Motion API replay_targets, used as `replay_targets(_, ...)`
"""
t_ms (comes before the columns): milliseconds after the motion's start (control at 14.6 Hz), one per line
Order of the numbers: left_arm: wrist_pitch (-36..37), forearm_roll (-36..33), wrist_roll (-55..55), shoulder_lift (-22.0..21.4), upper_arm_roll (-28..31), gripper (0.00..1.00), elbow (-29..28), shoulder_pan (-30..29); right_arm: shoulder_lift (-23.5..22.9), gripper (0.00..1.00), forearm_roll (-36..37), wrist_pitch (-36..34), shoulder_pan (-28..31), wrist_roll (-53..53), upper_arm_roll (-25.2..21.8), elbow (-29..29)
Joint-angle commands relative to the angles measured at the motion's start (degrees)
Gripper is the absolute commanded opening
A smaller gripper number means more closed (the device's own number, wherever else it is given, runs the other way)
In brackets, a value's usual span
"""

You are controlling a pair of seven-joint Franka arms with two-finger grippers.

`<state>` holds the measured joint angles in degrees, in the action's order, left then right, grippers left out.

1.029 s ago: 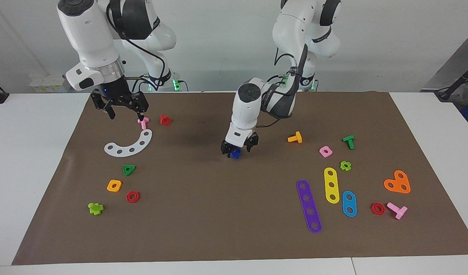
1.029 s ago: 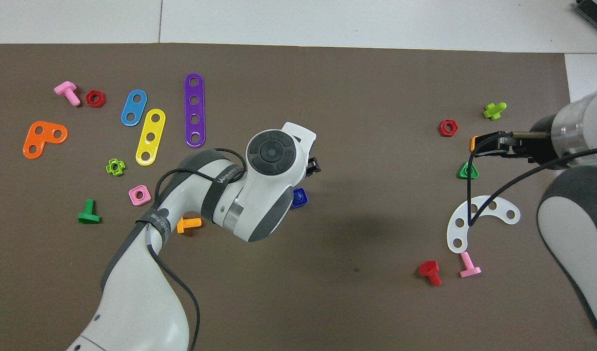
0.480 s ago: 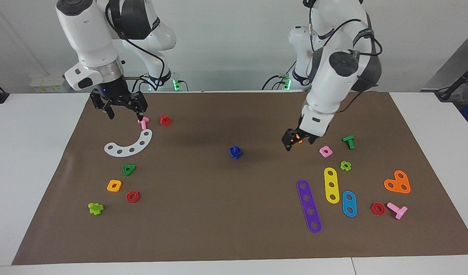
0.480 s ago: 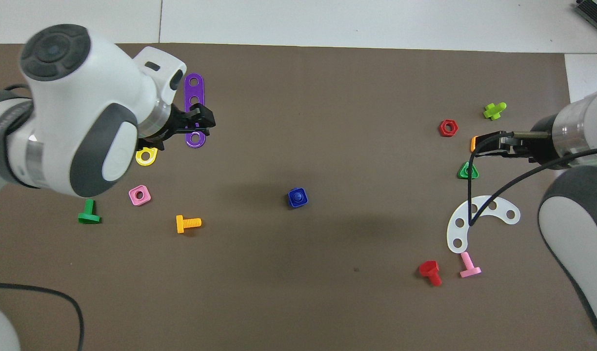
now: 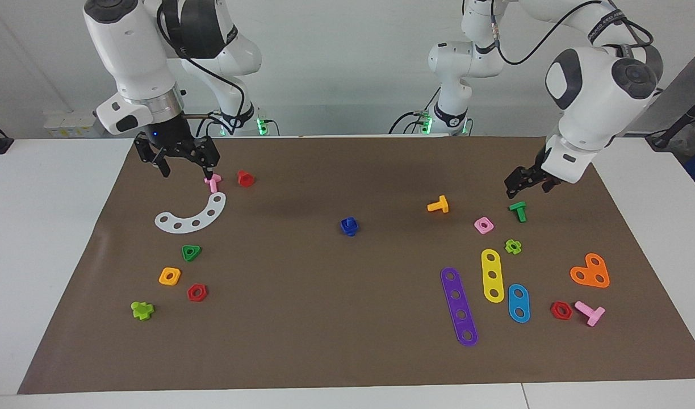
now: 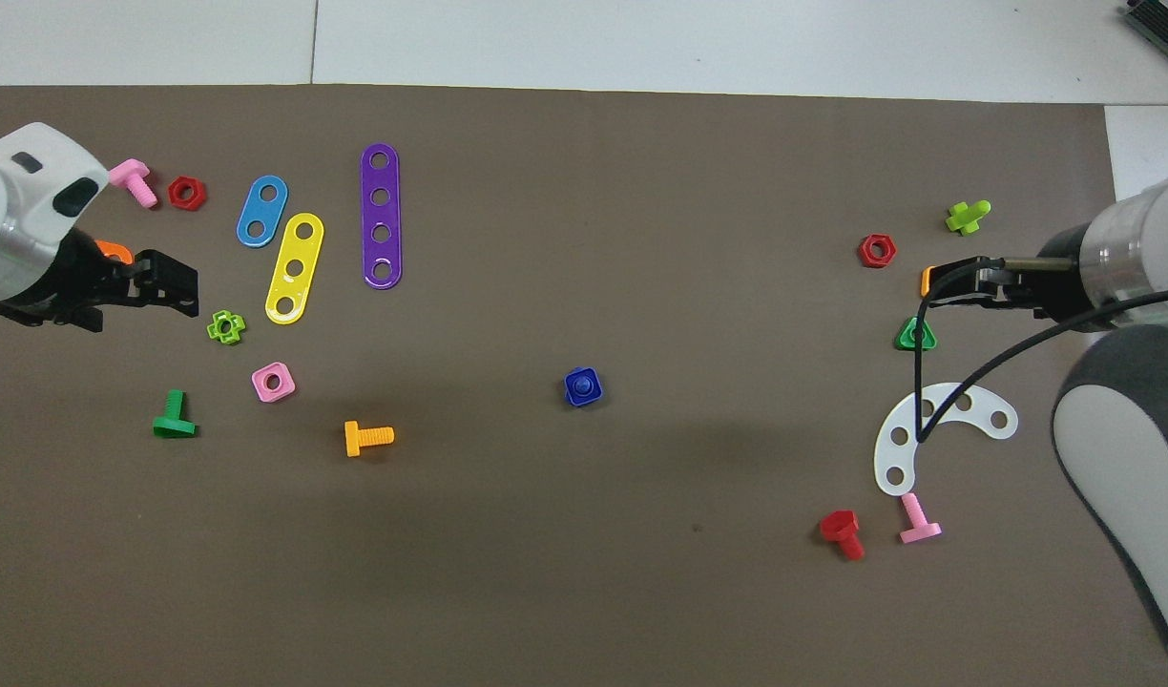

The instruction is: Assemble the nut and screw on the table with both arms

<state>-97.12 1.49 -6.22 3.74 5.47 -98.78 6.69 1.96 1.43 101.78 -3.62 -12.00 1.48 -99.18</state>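
Observation:
The dark blue nut lies mid-mat with the dark blue screw standing in its hole, the two joined as one piece. It also shows in the overhead view: nut, screw. No gripper touches it. My left gripper is open and empty, raised over the mat near the green bolt at the left arm's end; overhead it is beside the orange heart plate. My right gripper is open and empty, hovering by the pink bolt; it also shows overhead.
An orange bolt, pink square nut, and purple, yellow and light blue strips lie toward the left arm's end. A white curved strip, red bolt and several small nuts lie toward the right arm's end.
My left gripper let go of the joined blue nut and screw, rose and swung away to the left arm's end. The blue piece stayed put. The right arm has not moved.

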Motion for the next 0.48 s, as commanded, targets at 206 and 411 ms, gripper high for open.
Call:
replay_targets(206,-0.17,-1.40,1.47,-8.40,-0.72,1.00,-3.54,-1.42,0.86,1.00,-0.63,-3.41,0.19,0.14,0.81,1.35)
replay_targets(411,-1.31,-1.49,2.08,-7.61,-0.72,1.00,-0.36,-1.51,0.68,1.00,-0.63,-6.15,0.19,0.23,0.98,2.68)
